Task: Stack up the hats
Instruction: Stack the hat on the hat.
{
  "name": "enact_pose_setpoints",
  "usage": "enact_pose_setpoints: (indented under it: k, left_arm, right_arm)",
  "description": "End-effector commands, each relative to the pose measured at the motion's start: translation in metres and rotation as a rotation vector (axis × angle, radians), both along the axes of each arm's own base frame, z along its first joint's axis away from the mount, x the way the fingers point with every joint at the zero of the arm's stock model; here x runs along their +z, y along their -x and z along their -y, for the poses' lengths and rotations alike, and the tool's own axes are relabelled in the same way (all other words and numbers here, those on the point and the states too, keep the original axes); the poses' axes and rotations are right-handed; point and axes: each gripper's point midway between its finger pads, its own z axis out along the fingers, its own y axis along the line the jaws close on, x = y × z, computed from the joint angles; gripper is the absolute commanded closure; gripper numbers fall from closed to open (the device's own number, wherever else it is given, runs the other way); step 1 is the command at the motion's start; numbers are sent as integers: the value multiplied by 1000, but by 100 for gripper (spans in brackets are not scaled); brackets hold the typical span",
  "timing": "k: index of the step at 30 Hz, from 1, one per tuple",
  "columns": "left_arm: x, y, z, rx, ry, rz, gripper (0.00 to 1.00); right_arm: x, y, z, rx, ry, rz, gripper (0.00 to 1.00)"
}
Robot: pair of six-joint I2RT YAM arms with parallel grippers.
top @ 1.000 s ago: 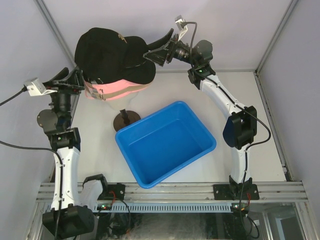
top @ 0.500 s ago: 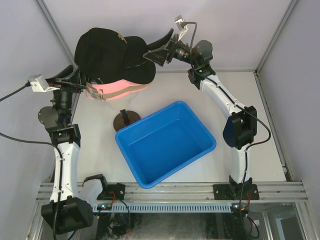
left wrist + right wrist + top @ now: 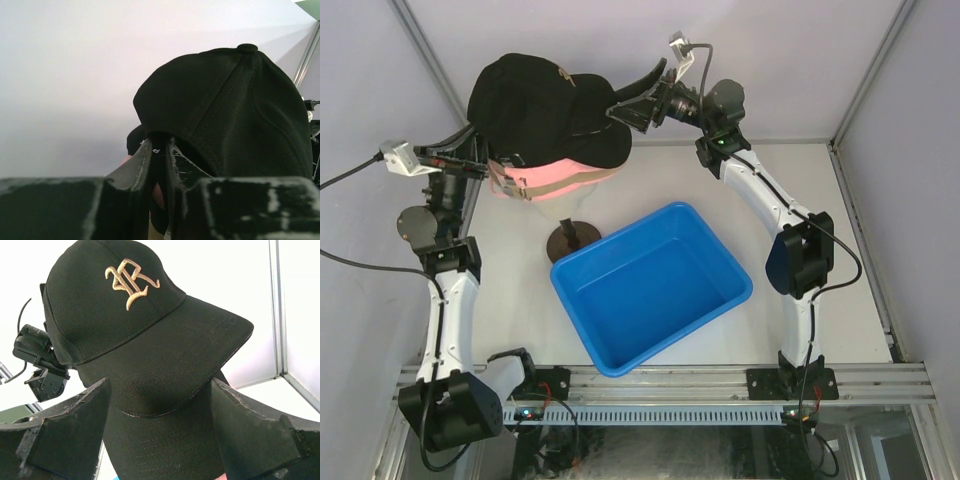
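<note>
**Caps sitting nested on the head, one pincer pinching, the other gaping**

The hats are sitting piled on the mannequin head (image 3: 563,205) at the far left of the tabletop (image 3: 840,300), apart from the blue bin (image 3: 582,300). The top black cap (image 3: 530,100), with a gold monogram on its front, is riding over a second black cap (image 3: 160,460). The pink cap (image 3: 560,178) is showing beneath both.

The left pincer (image 3: 158,146) is reaching in from behind, its fingers pressed nearly together on a strip of black fabric at the rear. That strip is looking like the top black cap's back band, though the wrist view is not settling which black cap owns it. The right pincer (image 3: 160,390) is hanging spread wide in front, with the brims lying between its fingers and no contact showing.

These caps are likely handling as light, soft things. The crowns are probably giving way under a squeeze, while the curved brims are staying fairly stiff. The woven cloth should be offering grip rather than slipping. The brim edge and the rear band are looking like the surest places to take hold. A tug on one nested cap is liable to drag its neighbours.

In the overhead view the black brims are pointing right, toward the right arm, and drooping slightly. The top cap's long axis is running from the rear band on the left to the brim tip on the right.
</note>
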Motion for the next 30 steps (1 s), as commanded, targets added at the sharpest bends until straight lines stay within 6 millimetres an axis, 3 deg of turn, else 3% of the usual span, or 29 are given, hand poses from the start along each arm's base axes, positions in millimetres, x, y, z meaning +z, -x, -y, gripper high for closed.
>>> enact_pose_setpoints:
  k: [1, 17, 30]
  left_arm:
    - [44, 25, 8, -11, -56, 144, 83]
    - [68, 46, 7, 94, -163, 187, 96]
    - [67, 40, -3, 213, -263, 94, 99]
  right_arm:
    - [37, 19, 9, 5, -39, 84, 23]
    - [43, 20, 9, 3, -47, 99, 23]
    - [43, 21, 2, 17, -39, 80, 23]
